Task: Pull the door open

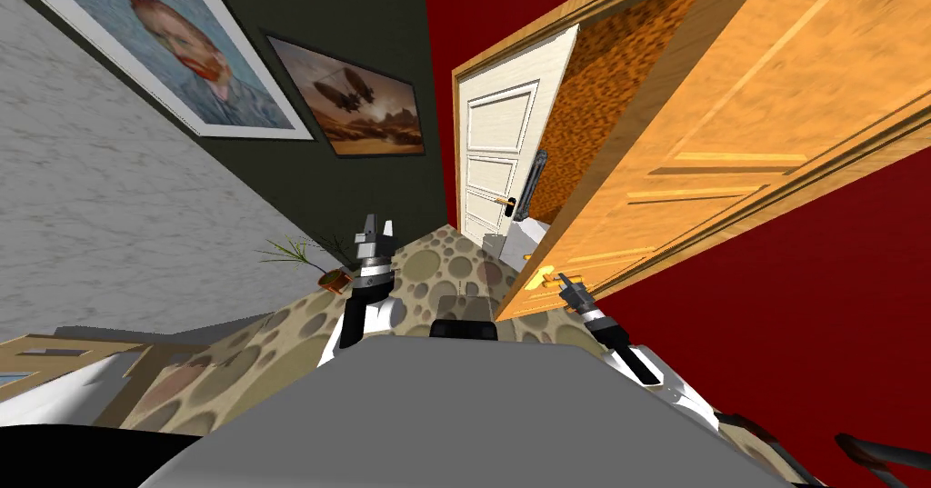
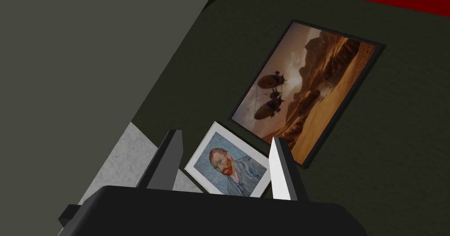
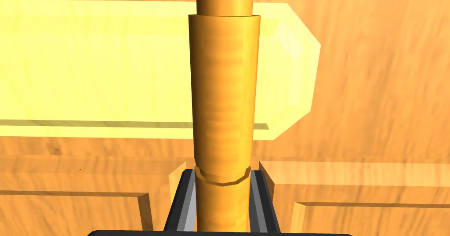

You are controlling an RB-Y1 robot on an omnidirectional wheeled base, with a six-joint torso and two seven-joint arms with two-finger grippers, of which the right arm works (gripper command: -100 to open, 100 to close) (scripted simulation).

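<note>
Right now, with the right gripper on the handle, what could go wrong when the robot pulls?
1. The right gripper clamps the smooth round handle with thin fingers only; it might slide along it under load.
2. The orange door stands close to the right forearm, so swinging it further may press it against the arm.

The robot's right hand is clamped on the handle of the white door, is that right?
Not quite. The right gripper is shut on a handle, but that handle belongs to the orange wooden door, as the right wrist view shows.
</note>
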